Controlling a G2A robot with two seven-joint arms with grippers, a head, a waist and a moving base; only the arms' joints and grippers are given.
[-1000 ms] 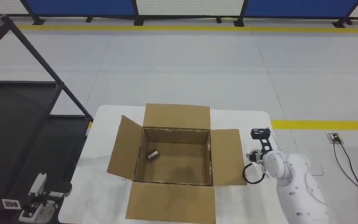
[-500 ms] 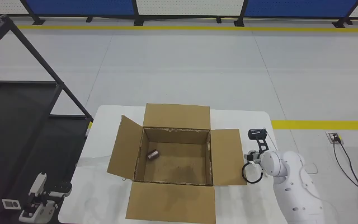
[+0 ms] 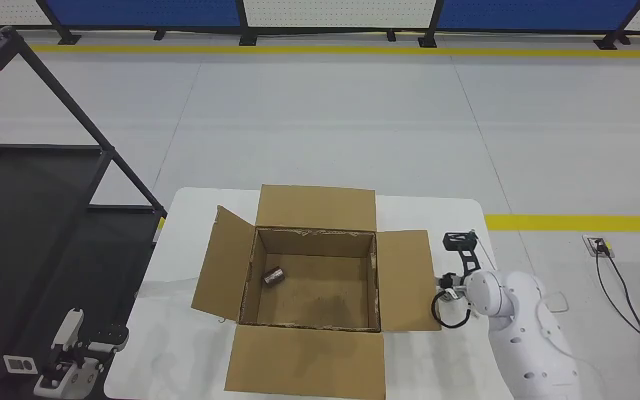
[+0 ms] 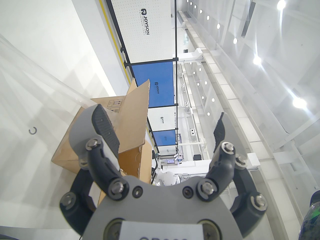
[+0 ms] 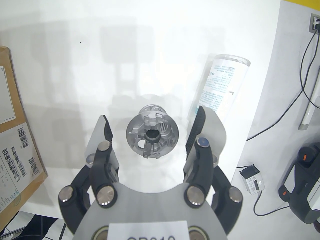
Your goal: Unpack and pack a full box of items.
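An open cardboard box (image 3: 310, 290) stands in the middle of the white table (image 3: 185, 300), all flaps spread. A small metal cylinder (image 3: 273, 276) lies inside at the box's left. My right arm (image 3: 500, 300) is at the table's right, beside the right flap. My right gripper (image 5: 153, 117) is open and points down at a round metal hub part (image 5: 152, 138), which stands on the table between the fingers and touches neither. A clear labelled bottle (image 5: 222, 86) lies just beyond one finger. My left gripper (image 4: 160, 114) is open and holds nothing, angled upward with the box (image 4: 120, 131) behind it.
The table's right edge (image 5: 262, 101) runs close to the bottle. Below it on the floor are cables (image 5: 303, 76), a small box (image 5: 251, 179) and a black device (image 5: 303, 176). A black rack (image 3: 60, 200) stands left of the table.
My right arm has shifted slightly left, toward the box's right flap. The box and the cylinder inside it have not moved.
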